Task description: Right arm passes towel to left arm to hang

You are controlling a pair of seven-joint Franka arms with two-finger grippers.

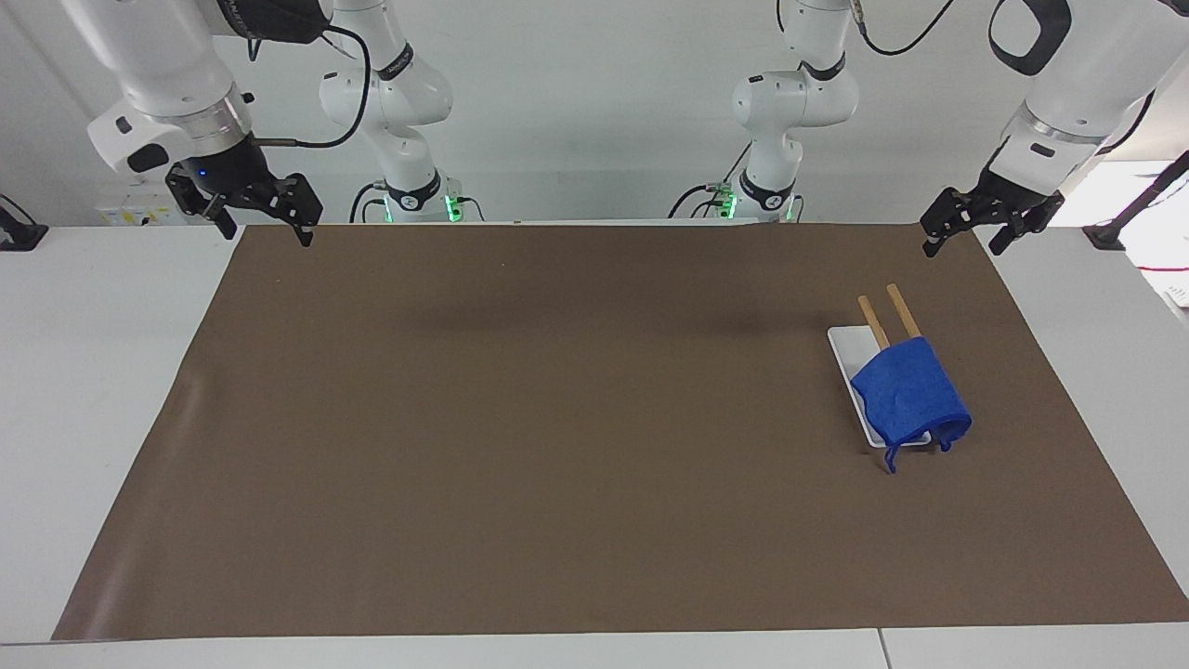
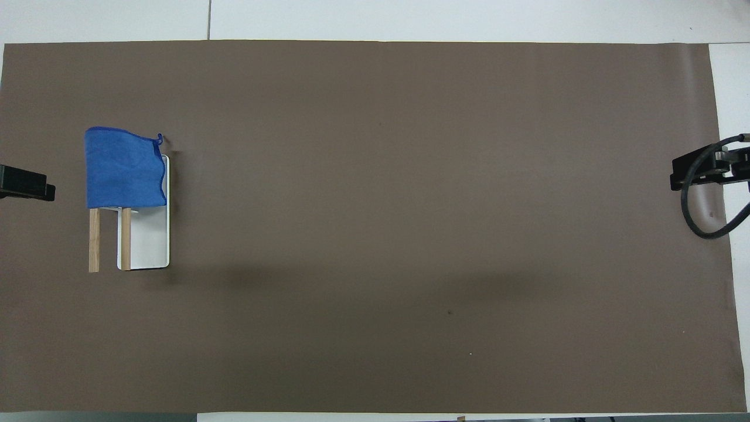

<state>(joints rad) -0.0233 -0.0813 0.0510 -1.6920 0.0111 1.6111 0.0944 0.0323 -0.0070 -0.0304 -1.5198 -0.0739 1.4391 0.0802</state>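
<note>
The blue towel (image 1: 908, 390) (image 2: 123, 170) is draped over the ends of two wooden bars (image 1: 901, 309) of a small rack with a white base (image 1: 847, 351), toward the left arm's end of the table. Its thin loop (image 1: 892, 458) dangles at one corner. My left gripper (image 1: 961, 243) (image 2: 26, 190) hangs open and empty over the mat's edge by the rack, apart from the towel. My right gripper (image 1: 265, 228) (image 2: 703, 173), with its blue light, hangs open and empty over the mat's corner at the right arm's end.
A brown mat (image 1: 557, 418) covers most of the white table (image 1: 93, 372). Two smaller white arms with green-lit bases (image 1: 413, 200) (image 1: 757, 200) stand at the robots' edge of the table. A black cable (image 2: 706, 211) loops from my right wrist.
</note>
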